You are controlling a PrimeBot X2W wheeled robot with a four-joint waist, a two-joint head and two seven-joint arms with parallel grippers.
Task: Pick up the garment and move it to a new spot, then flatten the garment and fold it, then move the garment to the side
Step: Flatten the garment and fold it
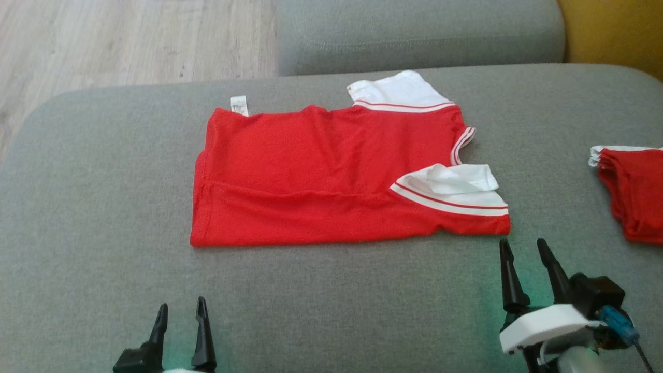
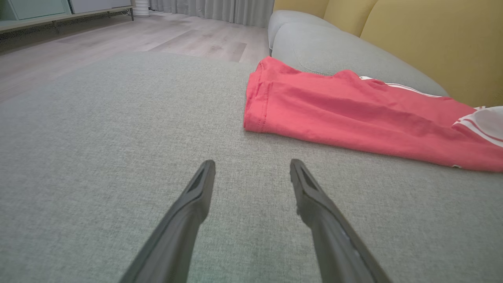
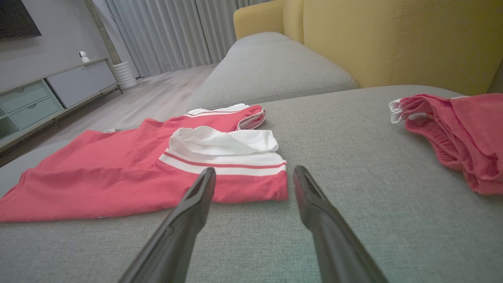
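Note:
A red garment (image 1: 321, 171) with white striped sleeves lies folded lengthwise on the grey sofa cushion (image 1: 103, 207), its near edge doubled over. It also appears in the left wrist view as the garment (image 2: 346, 114) and in the right wrist view as the garment (image 3: 129, 169). My left gripper (image 1: 181, 308) hovers open near the cushion's front, short of the garment's lower left corner, with nothing between its fingers (image 2: 196, 196). My right gripper (image 1: 523, 248) is open just below the garment's lower right corner, apart from the cloth, fingers (image 3: 310, 196) bare.
A second red and white piece of clothing (image 1: 632, 191) lies bunched at the cushion's right edge. Another grey cushion (image 1: 414, 31) sits behind, with yellow backrests (image 3: 393, 39) to the right. Wooden floor (image 1: 103, 41) lies beyond the left edge.

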